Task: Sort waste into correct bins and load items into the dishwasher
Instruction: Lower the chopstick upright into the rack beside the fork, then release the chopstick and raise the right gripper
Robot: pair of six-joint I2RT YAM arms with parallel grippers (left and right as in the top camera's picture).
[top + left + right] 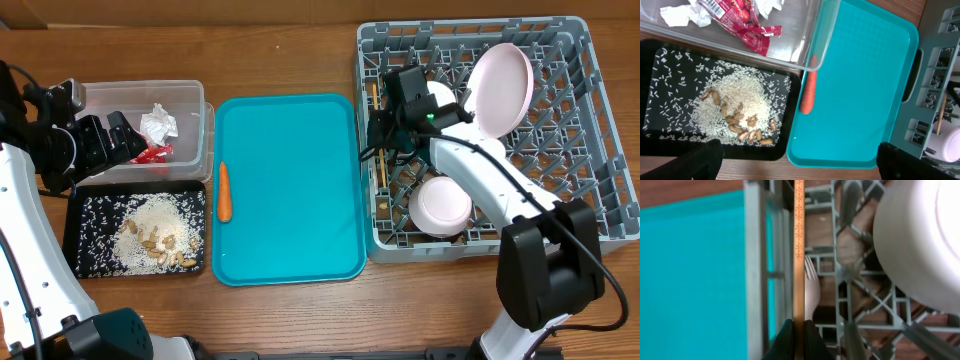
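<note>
The chopstick [799, 255] is a thin tan wooden stick with a row of tiny star-like marks down its upper part. It runs along the inside of the grey rack [600, 200]'s left wall, and the right claw [799, 335] is pinched tight around its middle, fingers pressed on either side. A white fork [812, 292] lies in the rack just beside it, with a pale bowl [920, 240] further in and a pink plate [500, 88] propped on edge. Over on the left, the clear tub [190, 100] holds a red wrapper [740, 25] and paper wads [685, 15], and the black tray [650, 100] has rice [747, 102] and nut scraps [745, 127]. The carrot [807, 95] sits on the teal tray [860, 90]'s left edge — the left claw [120, 138] hangs spread wide, holding nothing.
</note>
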